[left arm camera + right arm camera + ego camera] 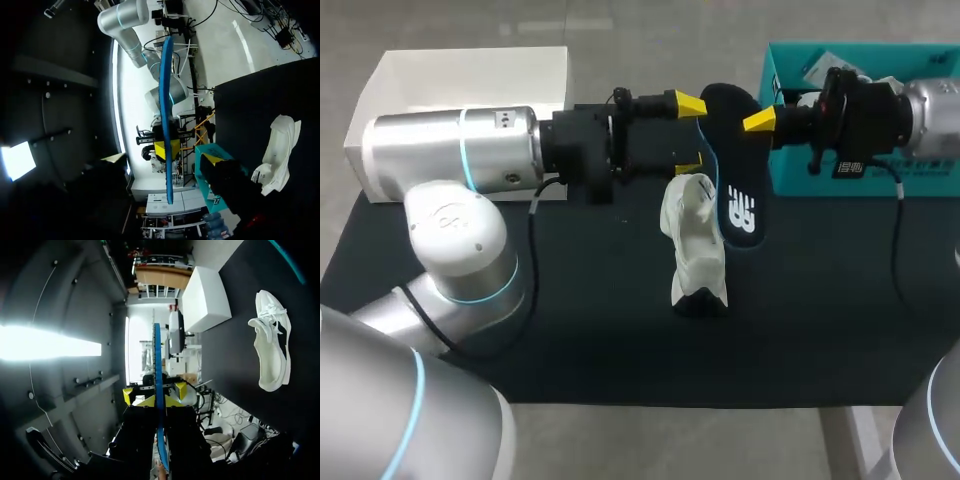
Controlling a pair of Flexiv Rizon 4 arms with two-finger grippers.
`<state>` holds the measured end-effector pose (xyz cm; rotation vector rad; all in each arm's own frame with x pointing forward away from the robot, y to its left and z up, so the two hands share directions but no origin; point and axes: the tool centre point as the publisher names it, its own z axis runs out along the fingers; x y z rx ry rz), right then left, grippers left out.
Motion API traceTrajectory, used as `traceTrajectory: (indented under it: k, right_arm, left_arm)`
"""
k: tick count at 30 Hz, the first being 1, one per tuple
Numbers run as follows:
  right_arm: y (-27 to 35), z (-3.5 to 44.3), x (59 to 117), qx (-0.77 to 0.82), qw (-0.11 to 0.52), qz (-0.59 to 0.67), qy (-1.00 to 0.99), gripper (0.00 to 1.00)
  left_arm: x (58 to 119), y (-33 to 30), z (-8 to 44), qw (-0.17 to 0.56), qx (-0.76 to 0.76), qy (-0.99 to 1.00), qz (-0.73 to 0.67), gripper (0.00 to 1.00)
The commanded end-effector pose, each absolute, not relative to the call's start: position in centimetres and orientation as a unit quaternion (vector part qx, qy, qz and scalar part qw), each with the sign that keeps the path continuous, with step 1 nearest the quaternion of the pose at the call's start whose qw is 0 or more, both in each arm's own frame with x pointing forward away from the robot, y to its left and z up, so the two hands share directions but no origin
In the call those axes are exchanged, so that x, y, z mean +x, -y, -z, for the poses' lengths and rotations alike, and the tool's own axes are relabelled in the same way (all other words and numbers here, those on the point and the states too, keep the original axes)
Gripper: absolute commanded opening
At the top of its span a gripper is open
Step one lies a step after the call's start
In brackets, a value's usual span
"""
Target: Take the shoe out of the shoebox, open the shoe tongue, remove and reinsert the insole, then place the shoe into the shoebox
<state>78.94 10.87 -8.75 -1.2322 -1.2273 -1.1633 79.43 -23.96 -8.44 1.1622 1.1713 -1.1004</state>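
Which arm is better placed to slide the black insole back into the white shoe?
Right, probably. The right gripper is shut on the black insole with the blue underside, holding it raised just beside the white shoe. The left gripper is open and empty, so it is free to steady the shoe.

Holding black insole (738, 195) aloft in right hand (758, 119), left hand (688, 132) spread open just beside it, white shoe (695, 245) lying on dark desk (620, 330) nearby, teal shoebox (820, 172) behind.
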Motion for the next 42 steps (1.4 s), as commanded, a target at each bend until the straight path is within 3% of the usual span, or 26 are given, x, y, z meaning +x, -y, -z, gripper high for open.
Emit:
traceTrajectory:
  k: [1,10,19,21,32,34,42]
  right_arm:
    - [-11.1,9.1,78.5,-0.513,0.500,0.481,0.506,0.00]
    - [-11.3,9.3,78.4,-0.514,0.501,0.481,0.503,0.00]
    - [-10.9,9.6,79.0,-0.526,0.495,0.483,0.495,0.00]
    - [-10.8,9.6,79.1,-0.527,0.494,0.484,0.493,0.00]
    - [-10.6,9.5,79.7,-0.529,0.493,0.488,0.490,0.00]
    - [-10.7,9.4,79.7,-0.527,0.492,0.487,0.492,0.00]
    - [-10.9,9.4,79.5,-0.526,0.495,0.488,0.490,0.00]
  left_arm:
    - [81.1,27.5,8.4,0.554,0.486,-0.477,0.479,0.75]
    - [81.1,28.7,8.3,0.547,0.497,-0.471,0.481,0.49]
    - [80.6,27.9,9.3,0.545,0.497,-0.479,0.476,0.45]
    - [80.5,27.8,9.3,0.545,0.497,-0.480,0.476,0.39]
    - [80.2,27.1,9.9,0.539,0.497,-0.486,0.475,0.25]
    - [80.2,27.2,10.0,0.538,0.498,-0.486,0.476,0.00]
    - [80.1,27.8,10.1,0.530,0.497,-0.487,0.484,0.00]
